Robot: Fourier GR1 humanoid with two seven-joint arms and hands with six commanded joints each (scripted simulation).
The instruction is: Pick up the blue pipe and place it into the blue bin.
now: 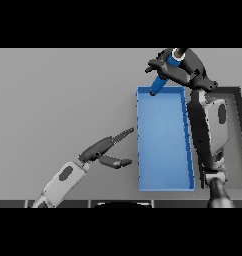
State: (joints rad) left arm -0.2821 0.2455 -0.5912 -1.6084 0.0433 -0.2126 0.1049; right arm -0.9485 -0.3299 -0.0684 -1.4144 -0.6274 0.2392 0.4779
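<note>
The blue pipe (158, 80) hangs tilted in my right hand (174, 69), whose fingers are curled round its upper part. Its lower end hovers over the far left corner of the blue bin (141, 145). The bin is a long open blue tray lying lengthwise at the middle right of the grey table, with nothing inside. My right arm reaches along the bin's right side. My left hand (104, 149) rests open to the left of the bin, fingers stretched toward it and holding nothing.
A dark-rimmed grey tray (239, 130) lies to the right of the bin, partly covered by my right arm. The grey table (58, 100) stretches away to the left and far side.
</note>
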